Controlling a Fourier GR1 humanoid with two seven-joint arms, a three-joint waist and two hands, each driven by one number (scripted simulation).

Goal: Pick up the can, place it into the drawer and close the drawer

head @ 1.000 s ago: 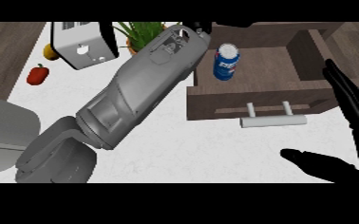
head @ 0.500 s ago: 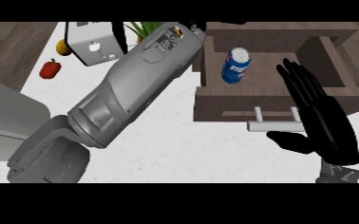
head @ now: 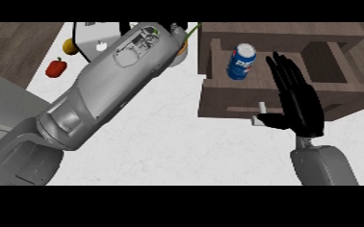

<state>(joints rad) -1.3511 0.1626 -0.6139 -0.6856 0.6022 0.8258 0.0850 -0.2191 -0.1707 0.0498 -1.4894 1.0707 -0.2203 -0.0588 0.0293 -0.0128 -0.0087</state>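
Observation:
A blue can (head: pixel 241 61) stands upright inside the open brown drawer (head: pixel 220 101), near its left wall. My right hand (head: pixel 295 98) is open with straight fingers pointing up, held over the drawer's front board just right of the can and apart from it. Its thumb covers part of the white drawer handle (head: pixel 260 109). My left forearm (head: pixel 113 81) runs diagonally from the lower left toward the top centre, and its hand is cut off by the view's top edge.
A red pepper (head: pixel 56 67) and a yellow fruit (head: pixel 69 44) lie at the upper left beside a white object (head: pixel 98 43). Green leaves (head: pixel 189 32) show by the drawer's left corner. The white counter (head: pixel 177 144) spreads below the drawer.
My right hand has risen from the lower right and moved left over the drawer's front and handle. The left forearm has shifted a little within the view.

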